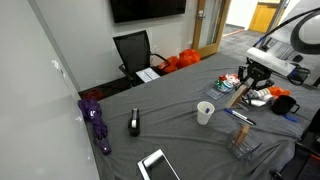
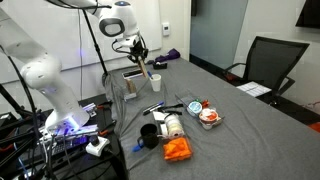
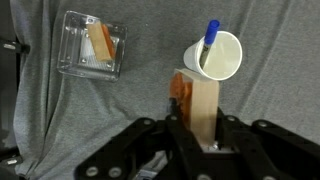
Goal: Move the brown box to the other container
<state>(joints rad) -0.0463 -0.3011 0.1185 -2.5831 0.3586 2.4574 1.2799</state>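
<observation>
My gripper (image 3: 198, 128) is shut on the brown box (image 3: 200, 95), a tall tan block with an orange side, and holds it above the grey cloth. In the wrist view the white cup (image 3: 216, 55) lies just beyond the box's top end, with a blue pen in it. The clear container (image 3: 93, 45), at upper left, holds another tan-orange block. In both exterior views the gripper (image 1: 247, 82) (image 2: 140, 57) carries the box (image 1: 237, 96) (image 2: 146, 70) in the air. The white cup (image 1: 205, 112) (image 2: 156, 81) stands on the table nearby.
The clear container (image 1: 243, 145) (image 2: 125, 85) stands near the table edge. A black rectangular device (image 1: 134, 122), a purple object (image 1: 97, 122) and a tablet (image 1: 155, 165) lie on the grey table. Orange items and a black mug (image 2: 150, 135) sit at one end. An office chair (image 1: 133, 50) stands behind.
</observation>
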